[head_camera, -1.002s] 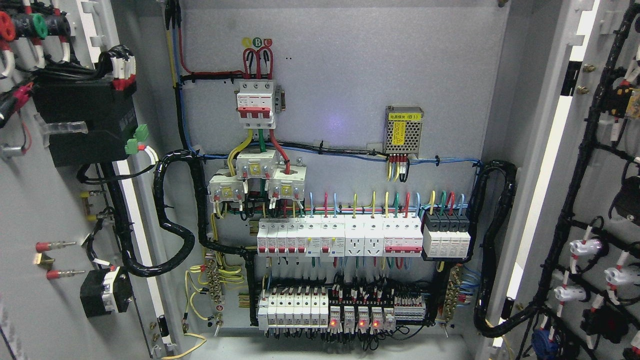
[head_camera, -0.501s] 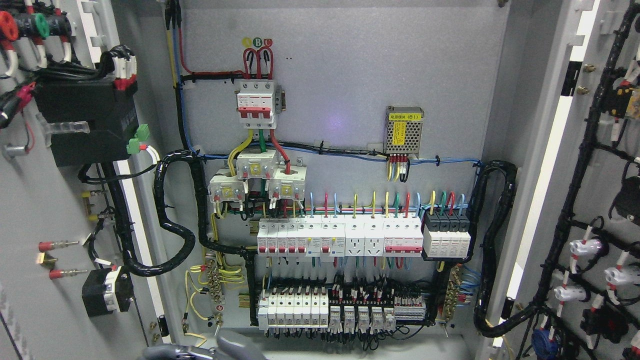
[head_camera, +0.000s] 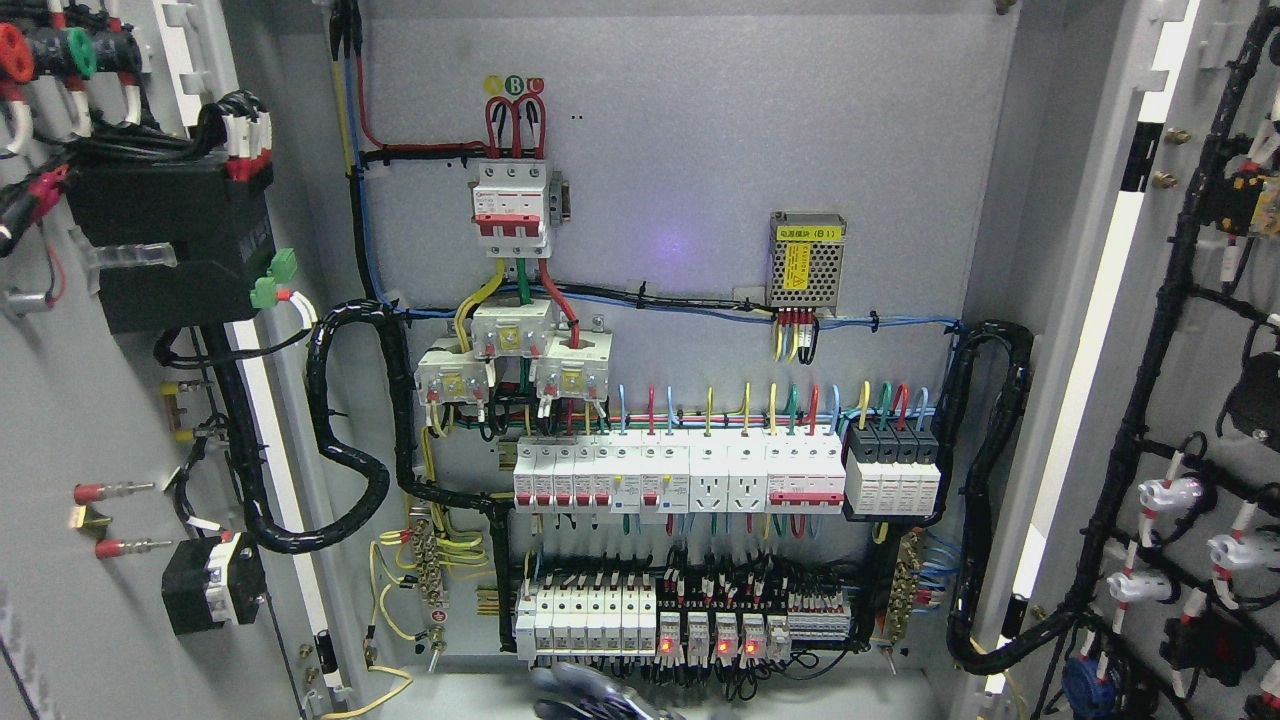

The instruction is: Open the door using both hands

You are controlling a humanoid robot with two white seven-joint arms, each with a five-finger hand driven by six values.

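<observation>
Cabinet wide open – left door [head_camera: 60,400] swung out at 9 o'clock, right door [head_camera: 1200,330] swung out at 3 o'clock, both showing wired inner faces. Grey back panel [head_camera: 700,150] fully exposed between them. Red-and-white main breaker [head_camera: 512,205] toward 11 o'clock of centre, small meshed power supply [head_camera: 807,262] with a yellow label toward 2 o'clock. Row of white breakers [head_camera: 680,478] just below centre; relay row [head_camera: 715,635] near 6 o'clock with three red lights lit. Black conduit [head_camera: 350,470] looping from left door to panel at 8 o'clock, second conduit loop [head_camera: 985,500] at 4 o'clock. One grey hand [head_camera: 590,700] barely in view at 6 o'clock, at the bottom edge under the relays – blurred, touching neither door. Can't tell which arm it belongs to, or whether open or closed.
</observation>
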